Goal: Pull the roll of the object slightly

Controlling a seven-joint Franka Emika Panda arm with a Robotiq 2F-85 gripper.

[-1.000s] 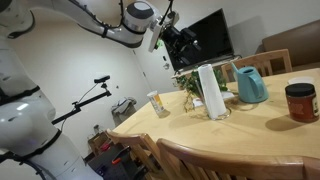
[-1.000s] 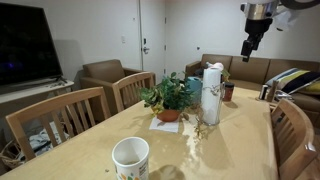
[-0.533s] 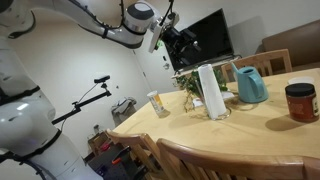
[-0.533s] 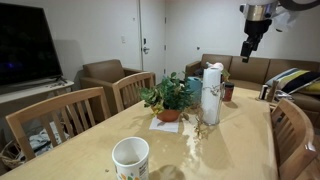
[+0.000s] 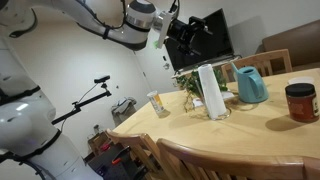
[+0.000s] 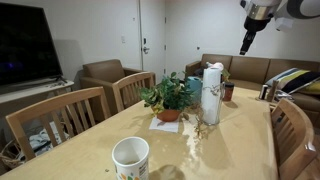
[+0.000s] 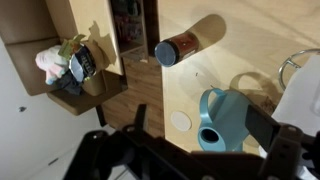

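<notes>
Fingers (image 7: 262,128) spread wide and empty, my gripper (image 7: 198,125) looks down in the wrist view on a teal pitcher (image 7: 228,112), a jar (image 7: 180,46) and, at the frame's edge, the paper towel roll (image 7: 306,95). In an exterior view the gripper (image 5: 186,32) hangs high, well apart from the upright paper towel roll (image 5: 209,90). In an exterior view the paper towel roll (image 6: 211,93) stands near a potted plant (image 6: 168,98) on the table (image 6: 240,140).

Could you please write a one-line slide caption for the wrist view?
Open hand high above the table, over the teal pitcher and red jar.
</notes>
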